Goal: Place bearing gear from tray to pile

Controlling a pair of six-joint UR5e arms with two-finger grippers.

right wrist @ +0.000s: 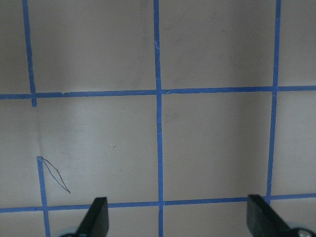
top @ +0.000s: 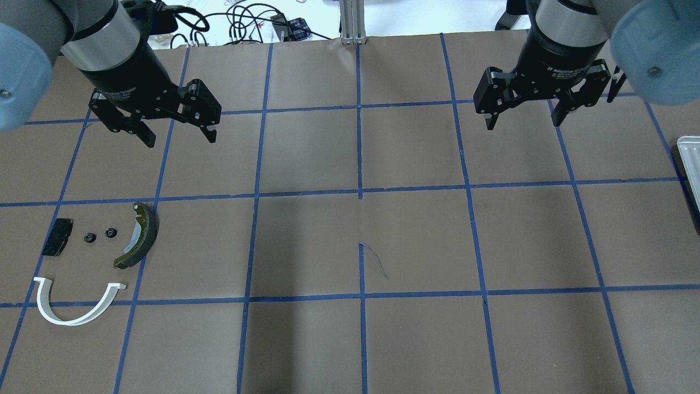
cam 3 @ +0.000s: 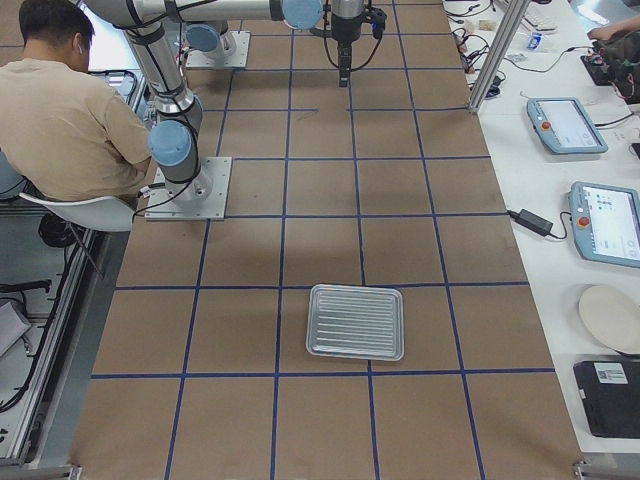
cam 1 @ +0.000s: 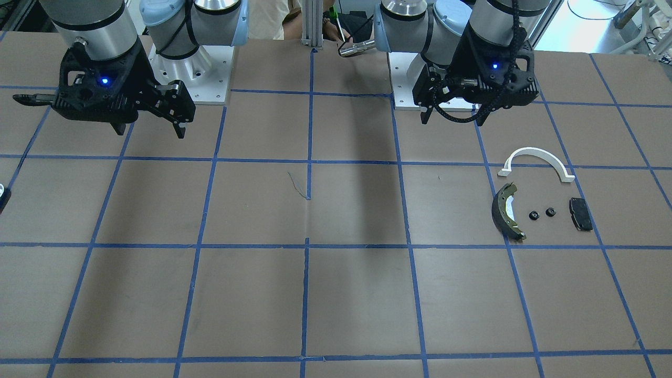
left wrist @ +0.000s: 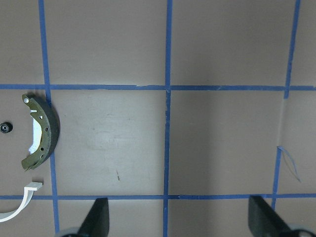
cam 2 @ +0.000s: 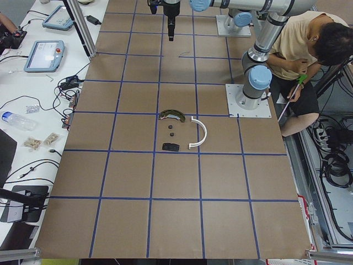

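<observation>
The left gripper hangs above the table with its jaws spread wide and nothing between them; its wrist view shows both fingertips far apart over bare brown paper and blue tape lines. The right gripper hangs above the table on the other side, also wide open and holding nothing, and it stands well apart from the left one. The pile lies on the robot's left part of the table, about as far from the robot as the left gripper and not touched by it. In the pile a dark curved shoe with an olive rim lies flat, a white half-ring bracket lies just beside one of its ends, and a small black pad lies at the far left. Between shoe and pad sit two small black round parts, apart from each other: one gear nearer the shoe and a second gear nearer the pad. Neither touches the shoe, the pad or the bracket. The ribbed metal tray lies flat at the robot's right end of the table, well apart from both grippers and from the pile.
</observation>
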